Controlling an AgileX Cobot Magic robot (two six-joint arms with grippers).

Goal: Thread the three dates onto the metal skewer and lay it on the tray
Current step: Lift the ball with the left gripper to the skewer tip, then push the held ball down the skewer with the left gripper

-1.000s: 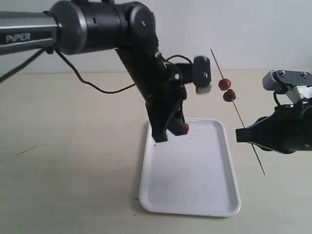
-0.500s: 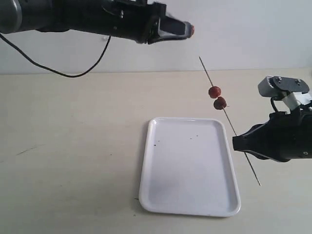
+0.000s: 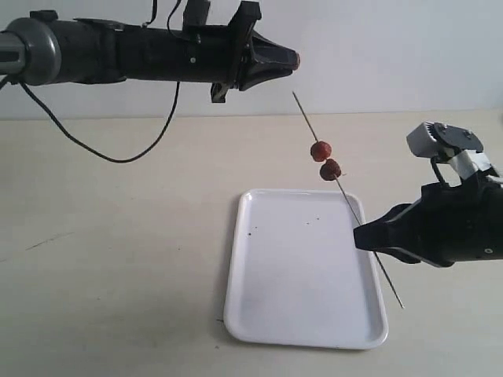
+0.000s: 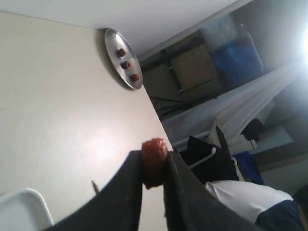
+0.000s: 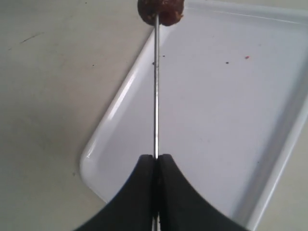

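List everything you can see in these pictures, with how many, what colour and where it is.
dates on the skewer: two, reddish-brown, next to each other partway up the rod
third date: one, reddish, in the air, pinched by the left arm's jaws
metal skewer: one, grey, tilted over the tray's edge
tray: one, white with dark specks, on the table
round metal plate: one, silver, far across the table
pieces on that plate: three, reddish
cable: one, black, hanging from the left arm
table: one, beige
left arm: black, raised
right arm: black, low, jaws shut on the skewer
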